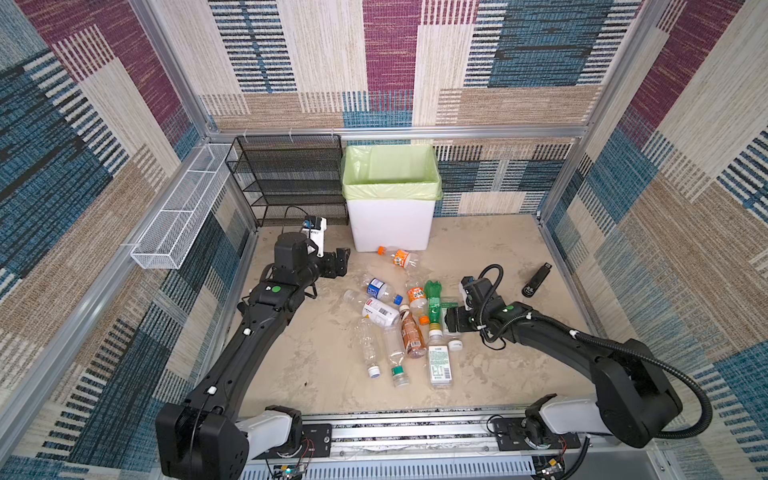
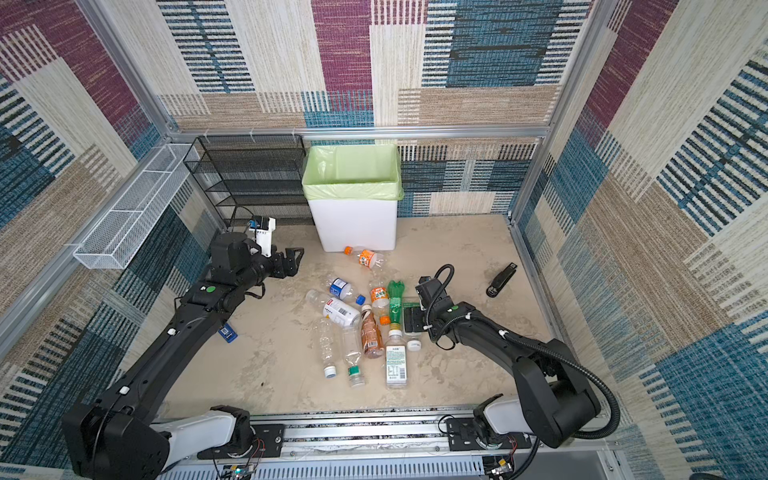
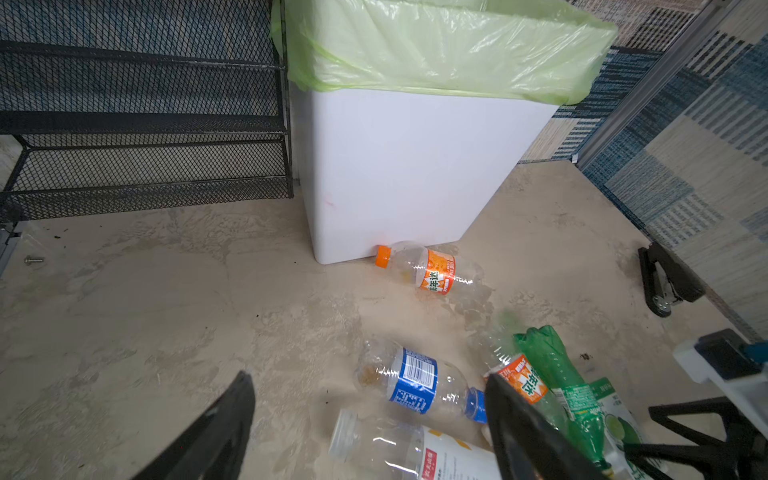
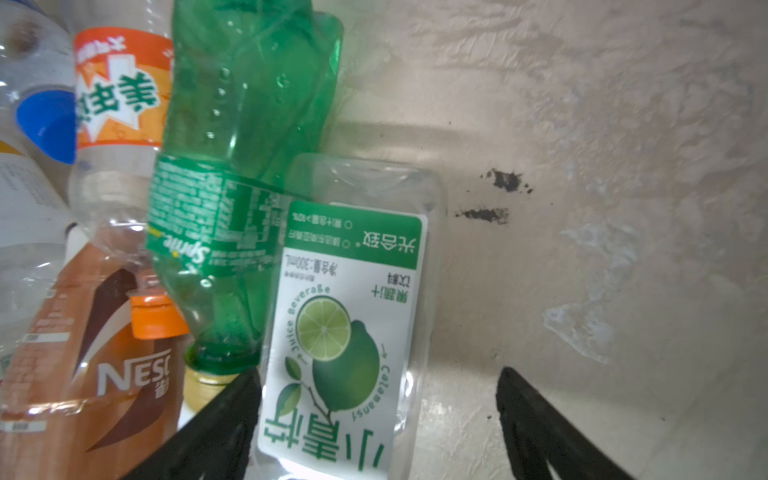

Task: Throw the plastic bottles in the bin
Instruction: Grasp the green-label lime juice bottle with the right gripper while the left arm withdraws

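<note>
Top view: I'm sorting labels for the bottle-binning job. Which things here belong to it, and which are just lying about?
Belongs to the job:
- plastic bottles, none binned yet as far as shown
- bin, lined with a green bag

Just lying about:
- black mesh rack
- white wire basket
- black stapler
- small blue device

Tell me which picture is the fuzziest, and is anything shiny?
The right wrist view is fuzziest, its brown bottle smeared; the left wrist view is sharper, with glare on the green bag lining the bin; both top views are evenly lit.
</note>
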Robot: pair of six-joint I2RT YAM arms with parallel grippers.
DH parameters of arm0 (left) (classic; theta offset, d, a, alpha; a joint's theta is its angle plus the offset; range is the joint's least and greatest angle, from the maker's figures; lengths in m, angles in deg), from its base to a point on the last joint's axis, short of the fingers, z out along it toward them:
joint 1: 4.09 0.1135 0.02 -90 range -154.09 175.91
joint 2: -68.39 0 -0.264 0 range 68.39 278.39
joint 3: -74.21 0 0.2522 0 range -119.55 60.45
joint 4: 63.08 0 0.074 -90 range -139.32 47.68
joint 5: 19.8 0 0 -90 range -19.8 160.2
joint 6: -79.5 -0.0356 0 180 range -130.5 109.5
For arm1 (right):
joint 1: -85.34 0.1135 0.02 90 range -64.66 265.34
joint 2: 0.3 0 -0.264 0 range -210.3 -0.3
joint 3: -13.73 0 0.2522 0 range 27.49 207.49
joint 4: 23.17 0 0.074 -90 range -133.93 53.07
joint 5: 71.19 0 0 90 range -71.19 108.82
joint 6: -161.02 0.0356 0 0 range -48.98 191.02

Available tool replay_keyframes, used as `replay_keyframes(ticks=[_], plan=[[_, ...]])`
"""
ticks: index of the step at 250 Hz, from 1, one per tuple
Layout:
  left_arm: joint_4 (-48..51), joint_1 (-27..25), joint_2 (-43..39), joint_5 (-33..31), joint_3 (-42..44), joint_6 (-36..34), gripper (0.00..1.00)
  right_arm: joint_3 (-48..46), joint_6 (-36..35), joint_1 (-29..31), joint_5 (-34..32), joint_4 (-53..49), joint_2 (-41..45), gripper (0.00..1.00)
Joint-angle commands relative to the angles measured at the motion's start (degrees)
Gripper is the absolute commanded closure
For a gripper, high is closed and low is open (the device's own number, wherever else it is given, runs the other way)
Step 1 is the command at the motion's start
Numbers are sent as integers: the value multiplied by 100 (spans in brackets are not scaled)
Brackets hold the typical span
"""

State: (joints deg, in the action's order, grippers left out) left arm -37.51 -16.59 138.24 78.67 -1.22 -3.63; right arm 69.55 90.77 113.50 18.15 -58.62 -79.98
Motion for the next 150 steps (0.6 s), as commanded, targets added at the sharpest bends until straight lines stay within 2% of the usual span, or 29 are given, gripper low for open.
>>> replay_keyframes(ticks=[1,88,150], plan=[[-135,10,-27,155,49,10,14,104,91,23,-205,189,-194,10],[-144,62,-6,195,59,22,14,85,163,23,-666,303,-455,11],[-158,77,39,278,59,51,14,4,240,21,-721,367,-410,12]])
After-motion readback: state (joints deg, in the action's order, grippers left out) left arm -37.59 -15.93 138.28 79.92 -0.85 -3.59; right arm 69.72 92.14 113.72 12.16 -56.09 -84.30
